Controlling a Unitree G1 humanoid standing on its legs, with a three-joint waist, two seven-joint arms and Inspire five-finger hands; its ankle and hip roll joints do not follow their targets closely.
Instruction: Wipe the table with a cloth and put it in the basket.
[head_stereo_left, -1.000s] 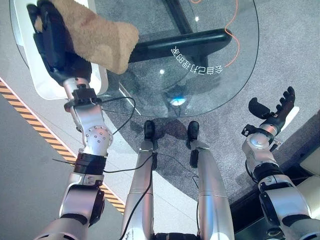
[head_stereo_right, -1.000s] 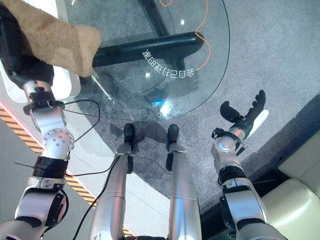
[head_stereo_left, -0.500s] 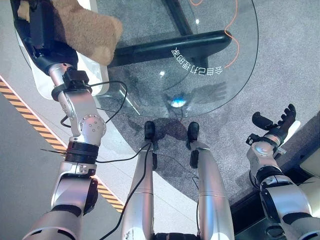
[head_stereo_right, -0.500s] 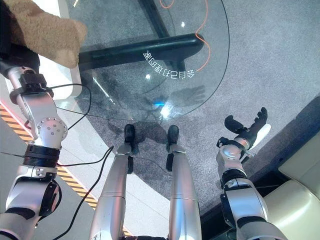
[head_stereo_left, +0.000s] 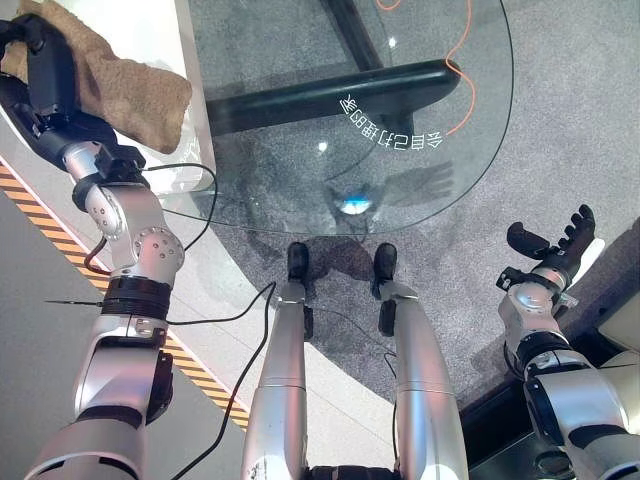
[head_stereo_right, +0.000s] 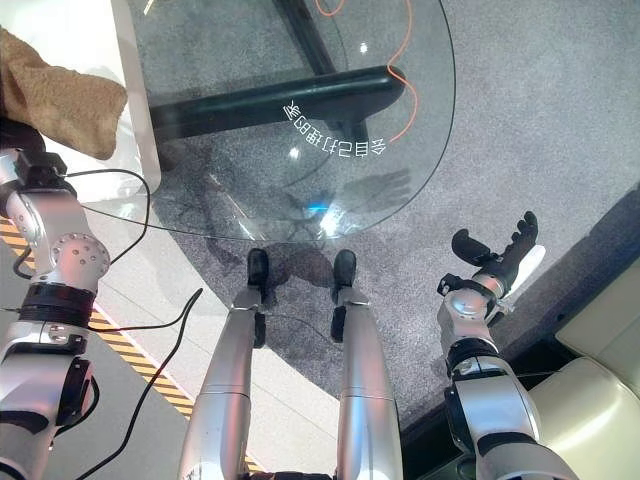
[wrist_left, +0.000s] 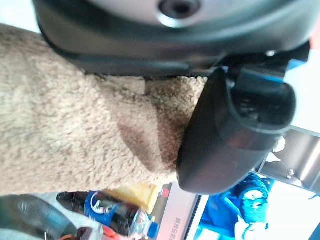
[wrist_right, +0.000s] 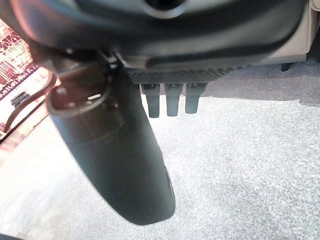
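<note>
The cloth (wrist_left: 75, 135) in the left hand (head_stereo_left: 45, 85) looks like thick fuzzy tan fleece, the table (head_stereo_left: 400, 60) beside it is clear glossy glass, and the floor (wrist_right: 250, 165) under the right hand (head_stereo_left: 560, 240) is rough grey carpet.

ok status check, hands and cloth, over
Left robot hand shut on cloth, over white basket. Right robot hand open, idle beside glass table. Nothing in the way.

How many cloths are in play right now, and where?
1. The brown cloth is held in the left hand, over the white basket on the glass table. The right hand is open over the carpet.
</note>
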